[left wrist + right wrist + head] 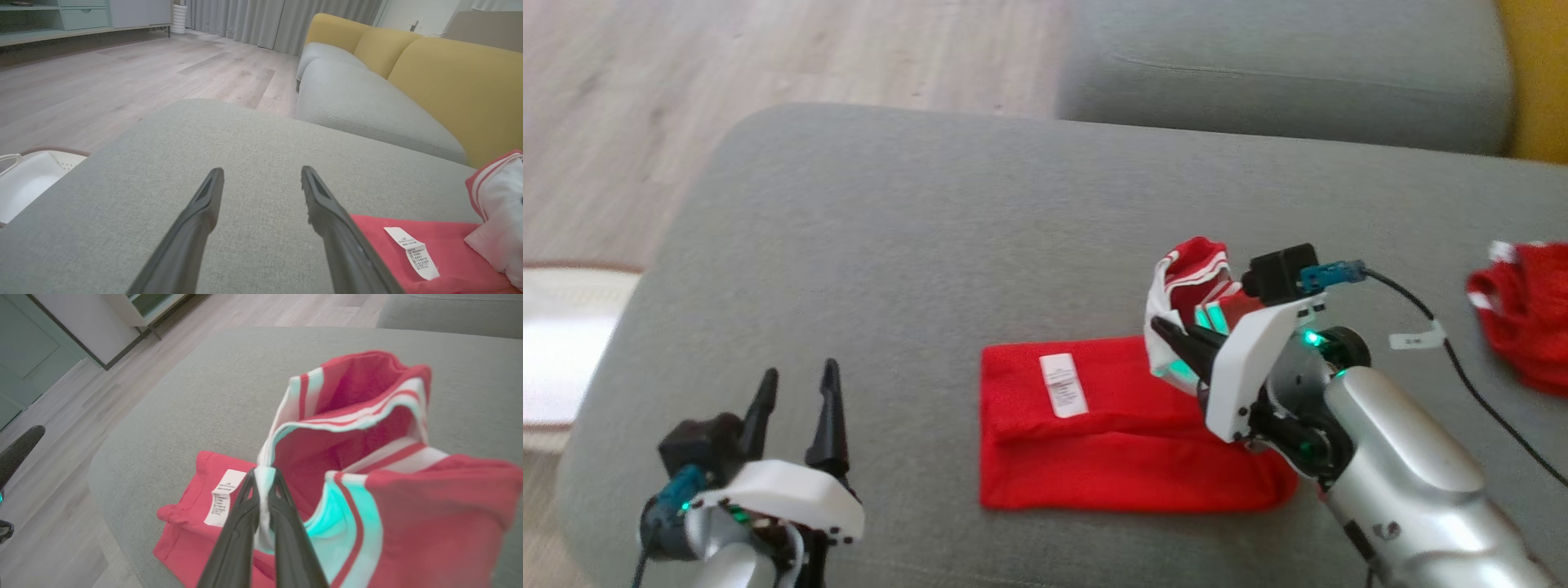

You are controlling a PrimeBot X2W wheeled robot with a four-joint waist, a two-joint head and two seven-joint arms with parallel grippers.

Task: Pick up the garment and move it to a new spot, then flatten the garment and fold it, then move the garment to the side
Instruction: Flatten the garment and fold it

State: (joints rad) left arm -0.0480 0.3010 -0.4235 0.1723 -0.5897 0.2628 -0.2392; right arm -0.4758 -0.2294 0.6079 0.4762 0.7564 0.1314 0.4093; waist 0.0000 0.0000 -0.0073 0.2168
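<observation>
Your right gripper [264, 475] clamps the raised white-striped edge of the red fabric garment [1127, 441] on the grey sofa cushion [890, 245]. Your left gripper [799, 377] has its fingers apart.

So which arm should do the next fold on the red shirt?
The right one. The right gripper is shut on the striped edge of the shirt, lifted above the flat part. The left gripper hangs open beside it, over bare cushion, holding nothing.

Care label [1063, 385] on garment [1127, 457]: print illegible. Red cloth [1523, 327] cut by right edge. White basket [32, 173] cut by left edge.
</observation>
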